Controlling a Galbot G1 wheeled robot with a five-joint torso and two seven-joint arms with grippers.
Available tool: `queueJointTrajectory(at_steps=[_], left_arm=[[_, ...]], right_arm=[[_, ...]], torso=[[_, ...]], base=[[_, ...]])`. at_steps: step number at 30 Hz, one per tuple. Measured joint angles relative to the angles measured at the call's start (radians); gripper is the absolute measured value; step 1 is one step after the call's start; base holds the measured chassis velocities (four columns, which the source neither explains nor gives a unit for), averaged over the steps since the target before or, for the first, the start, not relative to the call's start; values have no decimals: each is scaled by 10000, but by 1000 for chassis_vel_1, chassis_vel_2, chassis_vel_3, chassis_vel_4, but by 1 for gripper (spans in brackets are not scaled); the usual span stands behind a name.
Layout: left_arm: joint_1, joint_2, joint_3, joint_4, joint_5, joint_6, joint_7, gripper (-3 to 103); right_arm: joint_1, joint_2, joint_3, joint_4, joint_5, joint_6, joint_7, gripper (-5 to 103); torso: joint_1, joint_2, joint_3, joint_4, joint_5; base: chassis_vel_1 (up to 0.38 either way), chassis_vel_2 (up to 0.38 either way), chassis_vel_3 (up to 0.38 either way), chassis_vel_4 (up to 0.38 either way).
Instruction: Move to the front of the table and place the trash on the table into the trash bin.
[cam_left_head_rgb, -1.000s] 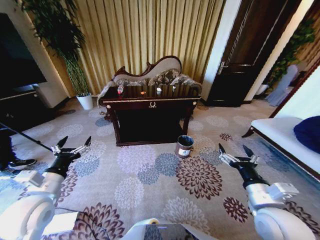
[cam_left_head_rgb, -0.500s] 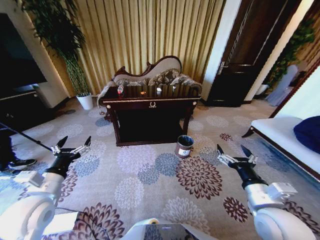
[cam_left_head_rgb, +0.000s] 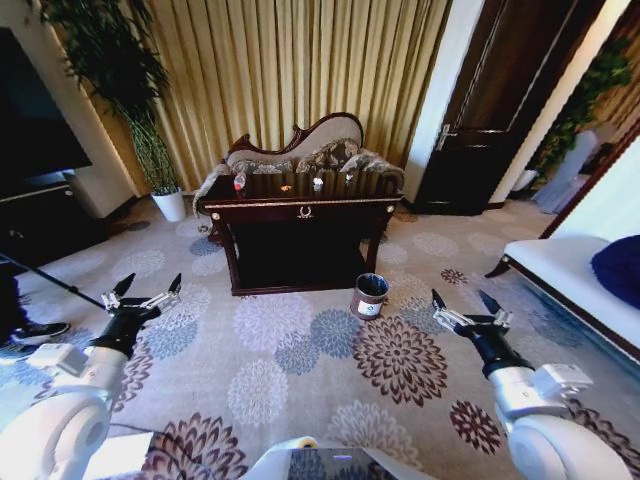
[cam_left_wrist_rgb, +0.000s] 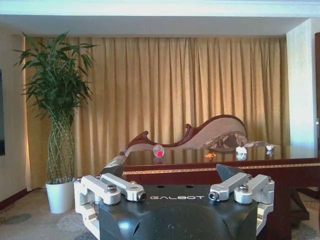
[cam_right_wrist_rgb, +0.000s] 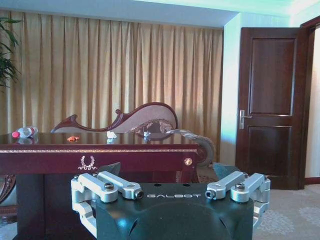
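- Dark glossy wood with gold trim is making up the table (cam_left_head_rgb: 300, 205), which is standing well ahead of the robot on the flowered carpet (cam_left_head_rgb: 300, 350), in front of a carved-frame sofa (cam_left_head_rgb: 300, 145) and gold curtains (cam_left_head_rgb: 290, 70).
- On the tabletop, a clear bottle with a red cap (cam_left_head_rgb: 240, 181) is lying on its side near the table's left end; the right wrist view is showing it at (cam_right_wrist_rgb: 25, 132) and the left wrist view is looking at its red cap end-on (cam_left_wrist_rgb: 159, 151).
- A tiny orange scrap (cam_left_head_rgb: 286, 186) is lying just right of the bottle, apart from it, and a small white paper wad (cam_left_head_rgb: 317, 183) is sitting further right again; from the right wrist they are appearing at (cam_right_wrist_rgb: 73, 138) and (cam_right_wrist_rgb: 111, 134).
- The trash bin (cam_left_head_rgb: 369, 295) is standing upright on the carpet just beside the table's front right leg, its white label facing the robot.
- The left gripper (cam_left_head_rgb: 140, 292) is being held level above table height on the robot's left, far from the table, with its fingers spread wide and holding nothing.
- The right gripper (cam_left_head_rgb: 466, 306) is hovering over the carpet on the robot's right, nearer the bin than the table, its fingers also spread apart and empty.
- A potted bamboo plant (cam_left_head_rgb: 150, 120) is standing left of the table, and a dark door (cam_left_head_rgb: 490, 110) is sitting to the right.
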Motion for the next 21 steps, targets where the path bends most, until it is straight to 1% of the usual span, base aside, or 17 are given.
queueJointTrajectory(at_steps=[3,7,12,16,21], left_arm=[[5,-81,21,-22,65,1,24,100],[16,-149,40,-28,129,3,69,100],[47,-206,31,-45,164,3,92,100],[59,-209,7,-46,165,3,92,100],[77,-238,1,-46,172,-3,100,100]], right_arm=[[1,-6,1,1,17,-1,-36,100],[-14,-11,8,1,32,-2,-64,100],[-34,-22,26,1,60,-1,-123,100],[-35,-7,14,2,63,-2,-173,100],[-35,8,1,2,61,-2,-210,100]], torso=[[1,-2,1,4,12],[3,-2,2,-1,9],[-3,2,-2,3,1],[-3,2,-3,3,1],[-3,1,-1,0,7]], base=[[-173,202,190,-202],[-167,146,175,-164],[-130,147,136,-152],[-78,166,104,-146],[-169,144,145,-157]])
